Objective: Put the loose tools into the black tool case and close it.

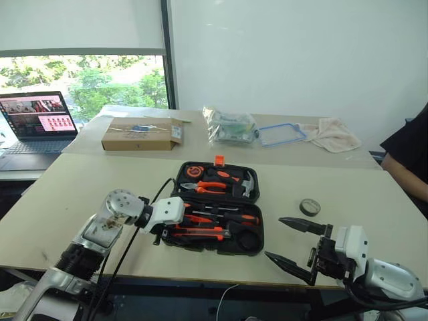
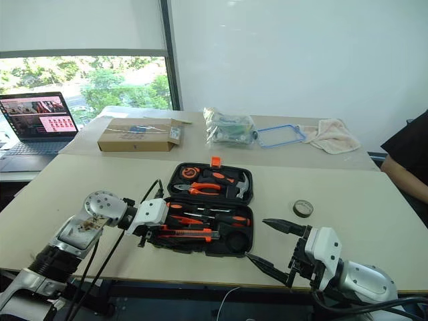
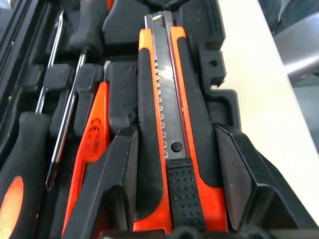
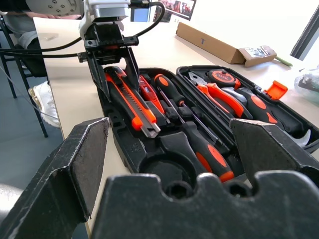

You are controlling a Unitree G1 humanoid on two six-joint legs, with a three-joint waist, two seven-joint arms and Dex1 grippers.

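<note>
The case lies open on the desk, lid laid flat on the far side with its orange latch at the far rim. In the near half the knife lies in its recess along the near edge; beside it are a short orange screwdriver and two long screwdrivers with steel shafts. The lid half holds pliers, a hammer and a tape measure.

The left end effector reaches in over the case's left end, its two fingers straddling the knife's handle end; whether they press on it or stand just clear I cannot tell.

The right end effector hovers off the case's right near corner, spread wide and holding nothing.

A roll of tape sits on the desk right of the case. On the desk behind are a cardboard box, a clear bag, a blue-rimmed lid and a cloth. A laptop stands open at far left. A person's dark sleeve shows at the right edge.
</note>
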